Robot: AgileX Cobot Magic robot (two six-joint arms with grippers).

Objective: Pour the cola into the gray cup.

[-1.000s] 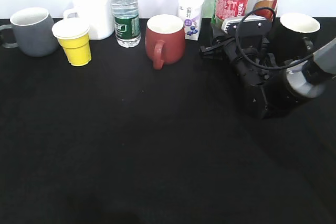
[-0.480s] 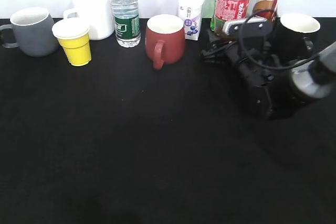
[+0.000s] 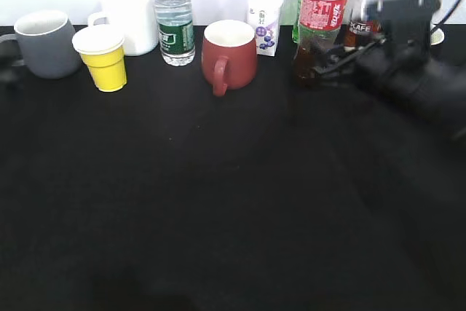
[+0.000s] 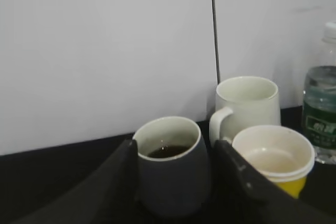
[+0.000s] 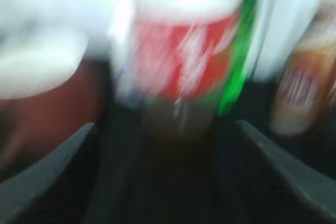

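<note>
The cola (image 3: pixel 318 23), a clear bottle with a red label and dark liquid low in it, stands upright at the back of the black bench (image 3: pixel 218 202), right of the red mug (image 3: pixel 228 53). The right gripper (image 3: pixel 314 67) sits at its base; the blurred wrist view shows its jaws spread to either side of the bottle, not visibly touching it. The gray cup (image 4: pixel 172 166) stands at the far left, holding a little dark liquid. The left gripper (image 4: pixel 176 182) has its jaws apart, flanking the cup. Beside it stand a yellow paper cup (image 4: pixel 274 161) and a white mug (image 4: pixel 245 104), both empty.
</note>
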